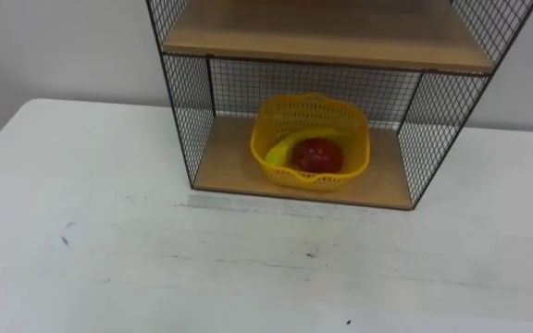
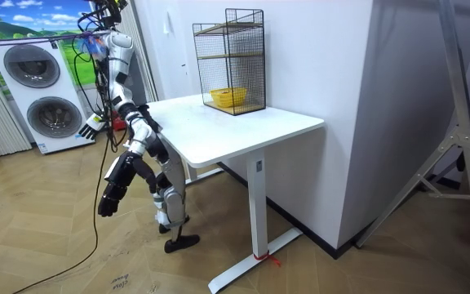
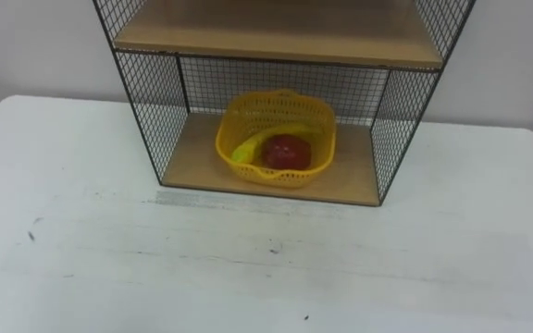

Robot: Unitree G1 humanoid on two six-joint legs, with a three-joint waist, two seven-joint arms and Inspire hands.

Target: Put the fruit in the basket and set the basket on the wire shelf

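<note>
A yellow plastic basket (image 1: 311, 141) stands on the bottom board of the black wire shelf (image 1: 185, 129), near the middle. In the basket lie a red apple (image 1: 318, 154) and a yellow banana (image 1: 278, 153) to its left. The basket (image 2: 228, 98) also shows inside the shelf (image 2: 230, 61) in the room view. There I stand at the table's end on the room view's left, away from the shelf. My right hand (image 2: 108, 200) hangs low beside my body, below the tabletop. My left hand (image 2: 90, 126) is on my far side.
The shelf sits at the back of a white table (image 1: 155, 259), against the wall, and has a bare wooden upper board (image 1: 322, 37). Washing machines (image 2: 43, 98) stand behind me in the room view.
</note>
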